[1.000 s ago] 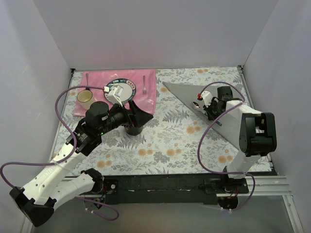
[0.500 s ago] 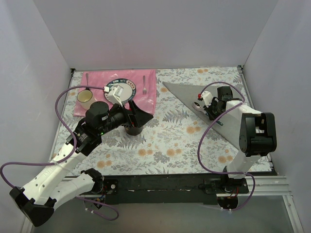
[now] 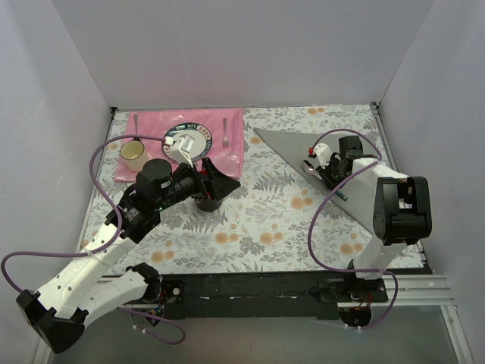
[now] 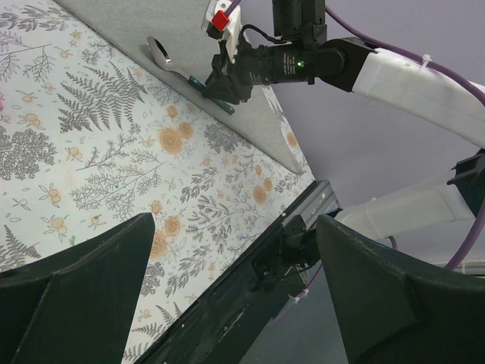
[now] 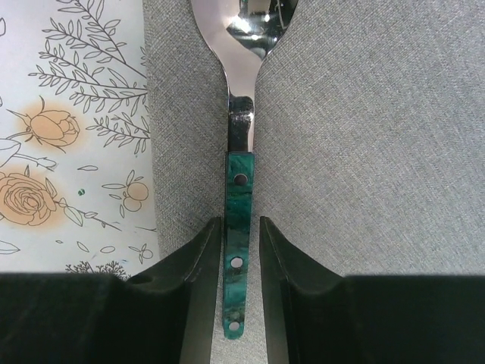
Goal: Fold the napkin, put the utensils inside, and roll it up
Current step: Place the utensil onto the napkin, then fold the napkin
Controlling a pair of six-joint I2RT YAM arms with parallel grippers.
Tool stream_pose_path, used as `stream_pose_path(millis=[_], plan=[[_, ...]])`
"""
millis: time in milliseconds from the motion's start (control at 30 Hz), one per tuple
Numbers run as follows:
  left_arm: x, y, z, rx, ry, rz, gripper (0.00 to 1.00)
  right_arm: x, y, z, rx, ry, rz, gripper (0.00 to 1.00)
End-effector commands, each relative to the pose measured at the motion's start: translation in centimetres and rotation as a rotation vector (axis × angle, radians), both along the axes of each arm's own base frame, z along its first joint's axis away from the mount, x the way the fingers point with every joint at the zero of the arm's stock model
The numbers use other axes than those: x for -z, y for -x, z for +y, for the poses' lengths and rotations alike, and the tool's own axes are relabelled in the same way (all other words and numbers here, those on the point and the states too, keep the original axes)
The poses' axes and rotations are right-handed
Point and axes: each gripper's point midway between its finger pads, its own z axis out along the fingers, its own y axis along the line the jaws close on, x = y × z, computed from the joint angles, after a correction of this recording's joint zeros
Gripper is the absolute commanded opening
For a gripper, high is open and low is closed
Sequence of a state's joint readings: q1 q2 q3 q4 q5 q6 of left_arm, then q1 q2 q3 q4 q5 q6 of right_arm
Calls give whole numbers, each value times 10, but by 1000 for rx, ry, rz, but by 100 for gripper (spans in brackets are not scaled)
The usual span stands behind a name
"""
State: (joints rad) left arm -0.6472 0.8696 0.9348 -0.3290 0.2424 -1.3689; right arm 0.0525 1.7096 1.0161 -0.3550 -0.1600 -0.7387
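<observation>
- The right gripper [image 5: 241, 284] has barely moved: its jaws flank the green handle of the utensil [image 5: 240, 193] (whether they pinch it cannot be told).
- The utensil lies on the folded napkin [image 5: 364, 152]; rolling remains.
- The left gripper [image 4: 233, 227] hangs spread, empty.

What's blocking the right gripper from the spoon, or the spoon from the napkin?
Nothing visible. The right gripper straddles the spoon at its green handle, and the spoon lies over the grey napkin.
</observation>
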Motion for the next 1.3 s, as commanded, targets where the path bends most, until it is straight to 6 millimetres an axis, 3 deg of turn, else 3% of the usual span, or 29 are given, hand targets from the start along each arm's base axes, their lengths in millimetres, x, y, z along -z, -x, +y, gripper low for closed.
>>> stream_pose_path(millis=[0, 167, 233, 267, 300, 433, 533, 567, 700, 767, 800, 867, 900, 933, 967, 1000, 1033, 1067, 1100, 1133, 1167, 1200, 1233, 1267], plan=[[-3, 1, 0, 8, 11, -5, 88, -15, -9, 1, -7, -6, -65, 35], [1, 0, -3, 17, 7, 9, 88, -24, -12, -1, 33, -1, -54, 38], [1, -1, -4, 18, 10, 15, 88, -34, -18, -2, 72, -2, -50, 46], [3, -3, -6, 19, 12, 29, 88, -37, -19, -4, 90, 1, -43, 56], [3, -3, -8, 24, 16, 33, 88, -38, -16, -4, 111, 0, -21, 98], [9, -9, -15, 27, 19, 72, 88, -67, -19, -4, 215, -45, -91, 99], [14, -14, -22, 32, 21, 97, 87, -97, -22, -11, 366, -87, -179, 99], [10, -17, -25, 39, 29, 95, 86, -106, -22, -17, 487, -97, -193, 99], [27, -30, -51, 107, 14, 173, 77, -137, -7, -13, 587, -181, -217, 99], [32, -41, -57, 100, 8, 184, 76, -144, 1, -24, 687, -182, -266, 99], [41, -56, -62, 69, -21, 191, 76, -158, 8, -25, 792, -248, -291, 99], [48, -76, -67, 35, -59, 162, 75, -170, 22, -19, 831, -283, -255, 99], [40, -89, -71, 13, -69, 126, 74, -180, 29, -12, 838, -309, -264, 99], [62, -111, -72, -39, -142, 112, 73, -186, 33, -13, 845, -276, -299, 99], [64, -123, -74, -62, -167, 92, 69, -189, 38, 7, 783, -265, -326, 99], [60, -137, -76, -97, -182, 61, 68, -203, 43, 12, 765, -272, -377, 99], [80, -159, -79, -141, -232, 46, 66, -209, 46, 16, 750, -282, -400, 99], [83, -169, -82, -157, -242, 34, 61, -215, 46, 25, 723, -322, -415, 99], [86, -180, -88, -162, -246, 11, 59, -219, 50, 31, 700, -373, -419, 99], [76, -192, -95, -166, -233, -22, 58, -219, 53, 46, 643, -451, -386, 99], [103, -205, -102, -168, -273, -3, 52, -227, 50, 58, 592, -524, -401, 99], [106, -215, -107, -173, -278, -11, 49, -219, 54, 67, 549, -564, -369, 99], [91, -231, -112, -208, -269, -41, 46, -218, 57, 79, 508, -634, -319, 99], [118, -246, -114, -238, -317, -16, 45, -214, 55, 81, 514, -643, -304, 99]])
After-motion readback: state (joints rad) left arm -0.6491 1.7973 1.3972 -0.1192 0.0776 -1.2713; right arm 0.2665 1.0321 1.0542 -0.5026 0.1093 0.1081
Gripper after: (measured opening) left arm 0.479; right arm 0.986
